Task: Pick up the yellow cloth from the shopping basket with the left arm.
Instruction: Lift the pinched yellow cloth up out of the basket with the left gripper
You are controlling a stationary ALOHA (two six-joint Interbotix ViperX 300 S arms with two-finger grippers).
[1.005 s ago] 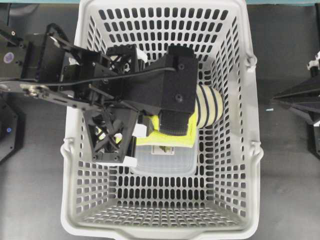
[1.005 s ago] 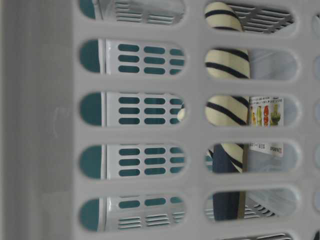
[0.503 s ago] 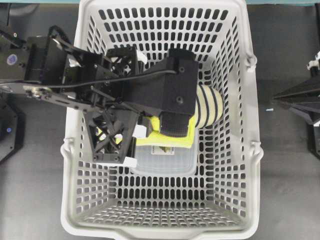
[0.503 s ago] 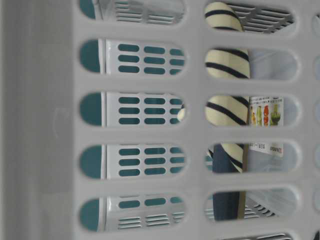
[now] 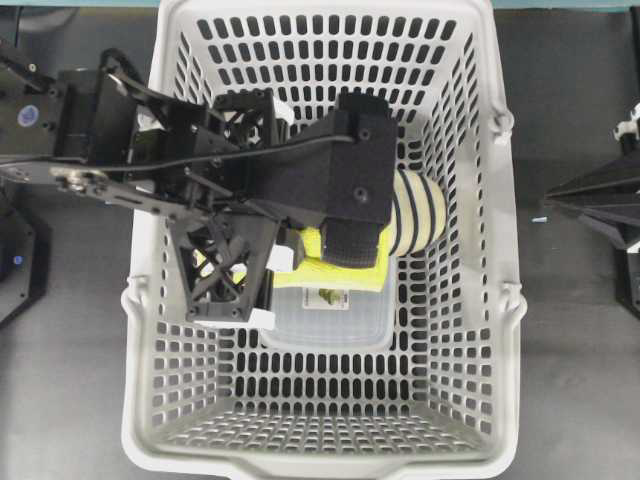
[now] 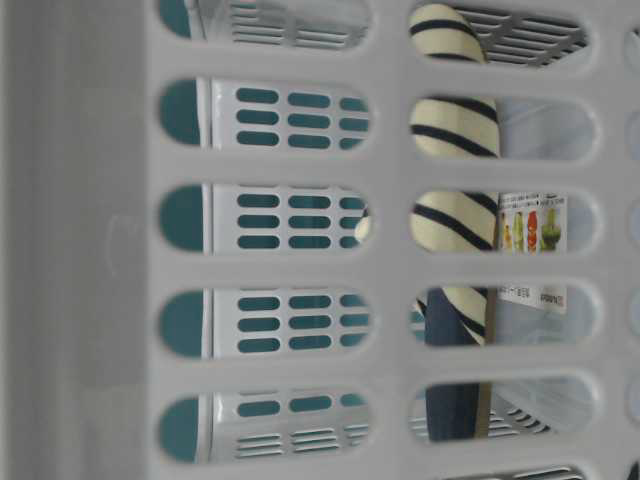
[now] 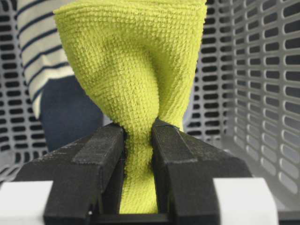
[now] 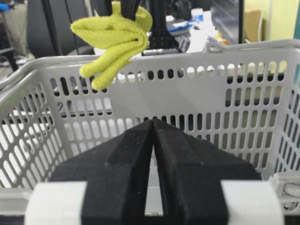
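The left gripper (image 7: 138, 140) is pinching the yellow cloth (image 7: 136, 70), dangling it above the shopping basket (image 8: 225, 89) rim; the right gripper (image 8: 153, 129) is sitting with fingers closed together, holding nothing.

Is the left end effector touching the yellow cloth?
Touching. The left wrist view shows the left end effector pinching the yellow cloth between both fingers, with no gap.

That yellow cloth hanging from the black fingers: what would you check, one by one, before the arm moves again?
1. Left gripper pinching the yellow cloth: ok.
2. Cloth lifted above the shopping basket rim, seen from the right wrist view: ok.
3. Striped slipper left behind in the basket: ok.
4. Clear plastic box not dragged up: ok.
5. Right gripper shut, outside the basket: ok.
6. How firmly the cloth is held: cannot tell.
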